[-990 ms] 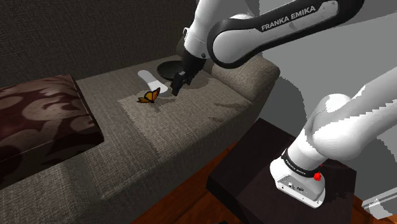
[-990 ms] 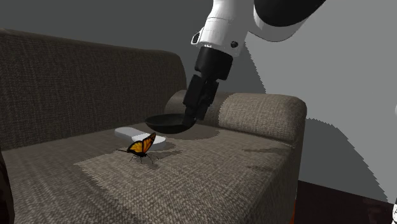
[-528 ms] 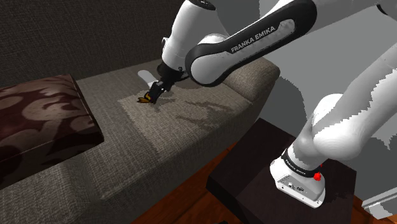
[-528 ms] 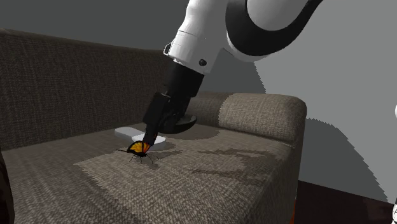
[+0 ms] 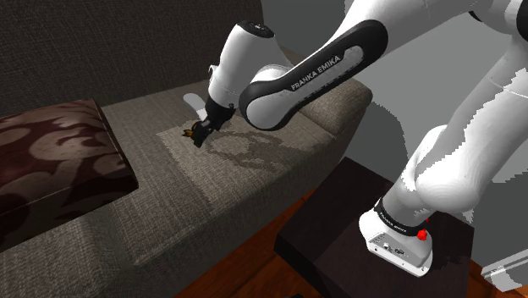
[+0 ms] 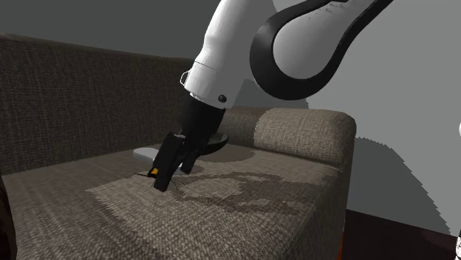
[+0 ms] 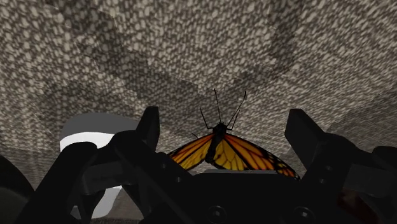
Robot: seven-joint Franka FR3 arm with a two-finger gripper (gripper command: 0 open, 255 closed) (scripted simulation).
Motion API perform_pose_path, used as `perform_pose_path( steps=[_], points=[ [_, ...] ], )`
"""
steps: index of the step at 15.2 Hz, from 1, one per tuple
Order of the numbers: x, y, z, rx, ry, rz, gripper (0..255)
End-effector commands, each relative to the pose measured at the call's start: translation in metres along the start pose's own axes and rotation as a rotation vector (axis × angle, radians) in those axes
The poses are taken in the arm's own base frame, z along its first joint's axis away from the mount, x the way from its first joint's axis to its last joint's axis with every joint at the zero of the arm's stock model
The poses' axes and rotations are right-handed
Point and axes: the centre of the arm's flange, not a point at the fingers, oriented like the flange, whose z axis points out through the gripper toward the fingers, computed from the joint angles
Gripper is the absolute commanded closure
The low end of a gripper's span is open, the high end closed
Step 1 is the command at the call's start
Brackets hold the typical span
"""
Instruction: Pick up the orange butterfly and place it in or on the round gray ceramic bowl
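My fingers (image 7: pixel 150 127) spread wide, straddling the butterfly (image 7: pixel 222 151) on the sofa (image 6: pixel 281 214) seat, neither touching it. Looks featherlight, thin-winged, easily crushed, I reckon. I'd close softly across the wings near the body.

Shoulder cam high beside stand (image 5: pixel 326 247), over sofa (image 5: pixel 254 178); 2nd ext low, close (same sofa seat); wrist cam nearly touching it.
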Motion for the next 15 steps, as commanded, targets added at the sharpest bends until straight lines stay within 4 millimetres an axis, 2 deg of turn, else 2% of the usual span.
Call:
perform_pose_path(
  steps=[1,6,7,15],
  points=[
    [-0.0004,0.0003,0.002,0.0,0.001,0.0,0],
    [-0.0004,0.0003,0.002,0.0,0.001,0.0,0],
    [-0.0004,0.0003,0.002,0.0,0.001,0.0,255],
    [-0.0002,0.0017,0.0014,0.0,0.0,0.0,255]
  ],
)
